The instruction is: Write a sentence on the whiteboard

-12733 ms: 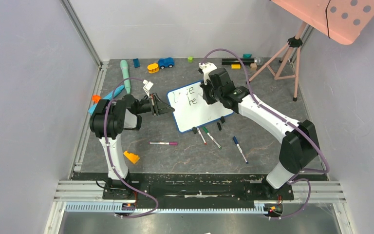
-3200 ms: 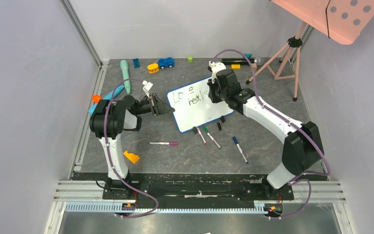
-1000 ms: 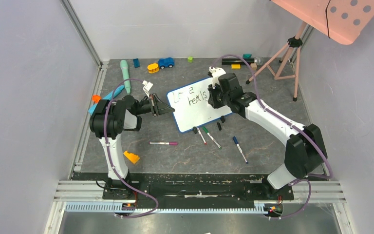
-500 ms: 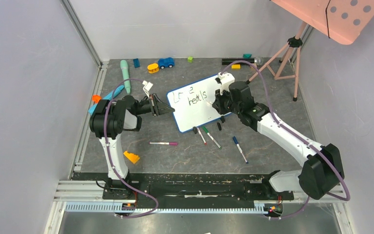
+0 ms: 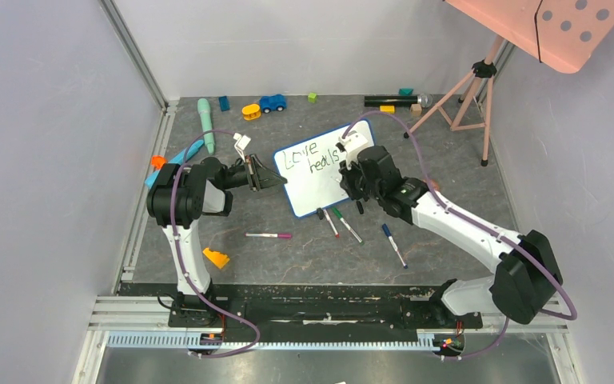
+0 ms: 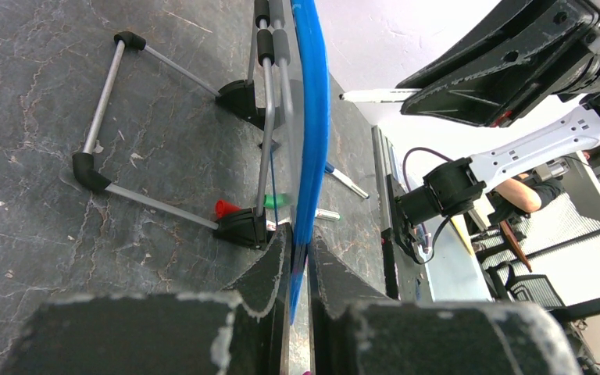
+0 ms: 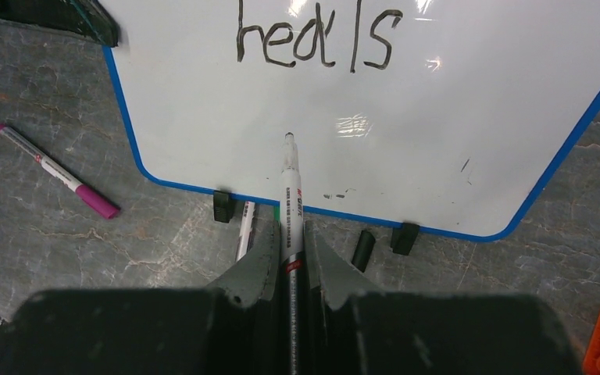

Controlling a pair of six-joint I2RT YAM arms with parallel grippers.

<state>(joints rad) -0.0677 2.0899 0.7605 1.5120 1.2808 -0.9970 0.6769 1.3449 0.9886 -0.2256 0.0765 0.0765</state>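
The whiteboard (image 5: 317, 182) with its blue frame stands tilted at mid-table. It bears the sentence (image 5: 312, 158), reading "Love" over "heals"; no third line shows. My left gripper (image 5: 276, 178) is shut on the board's left edge, seen edge-on in the left wrist view (image 6: 310, 156) between my fingertips (image 6: 301, 258). My right gripper (image 5: 350, 178) is shut on a white marker (image 7: 290, 195). The marker's uncapped tip sits over the blank white area under "heals" (image 7: 318, 43), near the board's lower frame (image 7: 375, 215). I cannot tell whether the tip touches.
A pink-capped marker (image 5: 269, 235), red and green markers (image 5: 337, 224), a blue marker (image 5: 394, 245) and a black cap (image 5: 360, 207) lie in front of the board. An orange wedge (image 5: 216, 258) lies near left. Toys (image 5: 272, 102) line the back; a tripod (image 5: 468, 88) stands at back right.
The writing grew from "Love he" to "Love heals". My right gripper left the end of "heals" and moved down to the board's lower part. The left gripper has not moved.
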